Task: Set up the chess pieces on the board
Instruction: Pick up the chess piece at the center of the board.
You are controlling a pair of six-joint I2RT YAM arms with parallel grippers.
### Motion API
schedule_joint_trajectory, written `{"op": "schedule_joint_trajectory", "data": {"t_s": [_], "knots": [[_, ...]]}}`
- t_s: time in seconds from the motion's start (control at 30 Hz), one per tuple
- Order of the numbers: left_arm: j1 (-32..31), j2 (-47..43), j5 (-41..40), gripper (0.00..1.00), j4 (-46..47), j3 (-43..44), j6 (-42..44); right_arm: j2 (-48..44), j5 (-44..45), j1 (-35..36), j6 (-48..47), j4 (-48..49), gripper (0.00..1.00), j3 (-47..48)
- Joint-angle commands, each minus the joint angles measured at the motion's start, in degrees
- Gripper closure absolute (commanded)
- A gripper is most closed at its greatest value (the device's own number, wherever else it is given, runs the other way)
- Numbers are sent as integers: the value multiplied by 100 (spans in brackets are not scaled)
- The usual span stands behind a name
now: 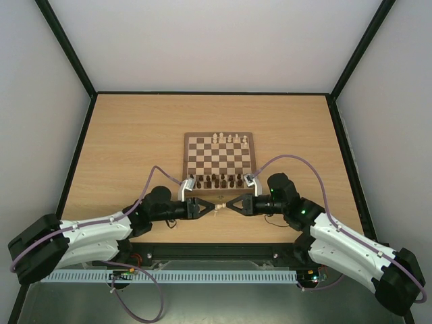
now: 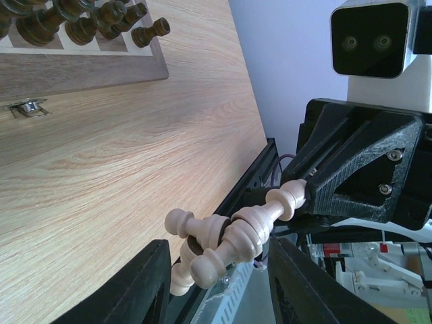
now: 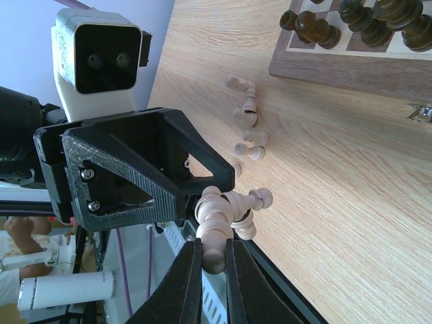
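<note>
The board (image 1: 192, 156) lies mid-table. Pale chess pieces (image 1: 225, 139) stand on its far row and dark pieces (image 1: 219, 181) on its near row. My right gripper (image 1: 228, 204) (image 3: 214, 273) is shut on the head of a pale piece (image 3: 216, 246) held above the table in front of the board. A few more pale pieces (image 2: 216, 243) cling to it in a clump. My left gripper (image 1: 207, 206) (image 2: 219, 287) is open, its jaws wide apart either side of that clump and not gripping it. Loose pale pieces (image 3: 247, 115) lie on the table nearby.
The board's metal clasp (image 2: 27, 107) faces the arms. The table's near edge and black rail (image 2: 253, 179) run on the near side of both grippers. Black frame posts and white walls enclose the table.
</note>
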Motion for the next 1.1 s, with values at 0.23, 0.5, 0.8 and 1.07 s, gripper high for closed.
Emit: {"op": "schedule_joint_trajectory", "data": {"t_s": [0.23, 0.5, 0.8, 1.07], "knots": [[-41, 82, 24, 66, 396, 158, -158, 24, -145, -17, 8, 199, 98, -35], [-41, -30, -27, 67, 406, 42, -298, 28, -119, -103, 25, 230, 99, -60], [-41, -258, -132, 63, 649, -212, -685, 68, -320, -227, 195, 548, 99, -103], [-36, -420, -222, 63, 668, -313, -860, 86, -463, -228, 281, 790, 99, -215]]}}
